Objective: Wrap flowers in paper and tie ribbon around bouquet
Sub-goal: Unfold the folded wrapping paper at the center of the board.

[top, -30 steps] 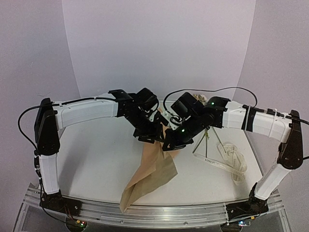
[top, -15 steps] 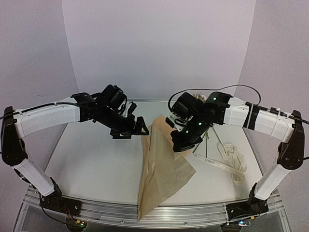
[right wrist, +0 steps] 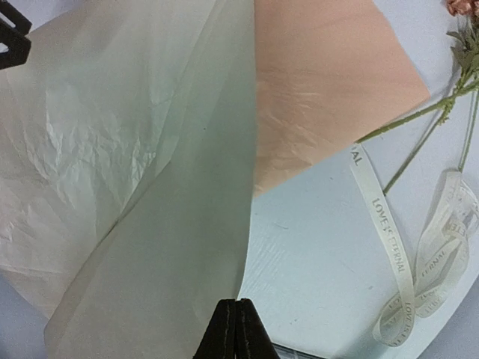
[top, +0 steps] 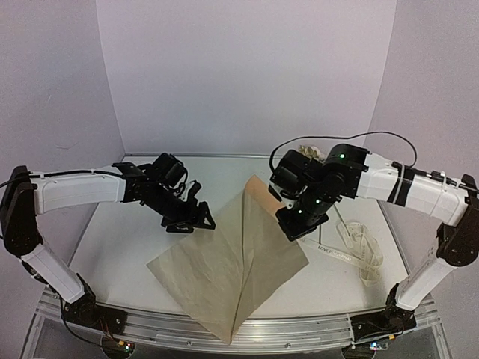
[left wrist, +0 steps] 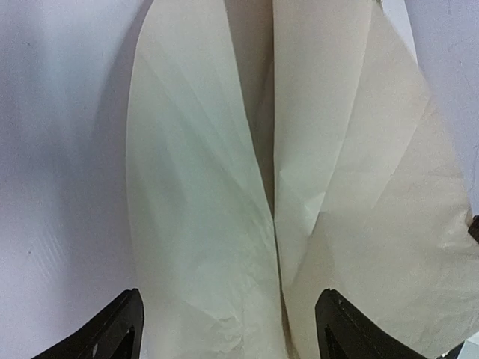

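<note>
Change since a second ago: the paper (top: 224, 269) no longer hangs bunched between the two grippers. It now lies opened out on the table (top: 127, 254) as a broad sheet with one raised crease running from 12 to 6 o'clock.

Left gripper (top: 193, 213): it has let go and pulled back toward 9 o'clock. Its jaws stand spread, with nothing between them. In its wrist view the pale face of the sheet lies below and ahead of the fingers.

Right gripper (top: 294, 228): it sits at the sheet's 2 o'clock edge with its jaws pressed together. They appear to pinch that edge, but the contact point itself is hidden, so this is probable, not certain.

Meaning for the task: the sheet is unfolded and nearly flat, which suits laying stems on it. Wrapping proper has not begun.

Containers: none in view. The paper is not yet a cone, and nothing rests on it.

- Flowers (right wrist: 419, 116): on the table at about 1 o'clock from the sheet, stems just beside its pinkish upturned corner, blooms mostly behind the right arm.
- Ribbon (top: 359, 250): loosely looped on the table at 3 o'clock, apart from the paper, untied.
</note>
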You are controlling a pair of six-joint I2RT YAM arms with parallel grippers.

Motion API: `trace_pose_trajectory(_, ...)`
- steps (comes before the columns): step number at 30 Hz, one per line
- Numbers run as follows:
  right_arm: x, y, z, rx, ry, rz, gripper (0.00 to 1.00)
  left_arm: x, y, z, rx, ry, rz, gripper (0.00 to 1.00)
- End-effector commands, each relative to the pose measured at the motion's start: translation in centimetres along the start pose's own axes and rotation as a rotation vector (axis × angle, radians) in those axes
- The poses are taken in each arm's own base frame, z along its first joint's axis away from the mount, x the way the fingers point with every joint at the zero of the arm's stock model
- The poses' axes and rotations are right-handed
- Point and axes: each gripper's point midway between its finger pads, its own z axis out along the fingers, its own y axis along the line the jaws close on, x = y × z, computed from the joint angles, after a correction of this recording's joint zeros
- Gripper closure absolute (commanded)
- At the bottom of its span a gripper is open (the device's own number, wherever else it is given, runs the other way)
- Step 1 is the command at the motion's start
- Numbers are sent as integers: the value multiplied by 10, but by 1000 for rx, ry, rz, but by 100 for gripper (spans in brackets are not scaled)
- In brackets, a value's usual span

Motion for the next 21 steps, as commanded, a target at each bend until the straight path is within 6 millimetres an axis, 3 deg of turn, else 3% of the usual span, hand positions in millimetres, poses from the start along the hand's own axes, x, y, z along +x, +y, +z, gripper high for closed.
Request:
trace_pose_trajectory(1,14,-27,-16,83,-41,19,100,10,-3,19,71,52,1,32)
trace_pose_trajectory(6,33,-46,-16,139,-49,36,100,24,18,44,32,113,-56,49)
trace_pose_trajectory(9,43,-56,-16,169,-54,48,100,22,38,47,-44,86,-71,35)
trace_pose_trajectory(11,50,-64,-14,196,-57,60,100,24,49,46,-48,91,-109,33)
trace_pose_trajectory(14,65,-78,-9,246,-49,99,100,49,60,45,-26,140,-158,32)
trace_pose_trajectory(18,91,-103,-1,338,-51,164,100,87,54,41,50,196,-189,25)
trace_pose_trajectory(21,114,-128,2,441,-56,193,100,100,42,37,79,204,-167,18)
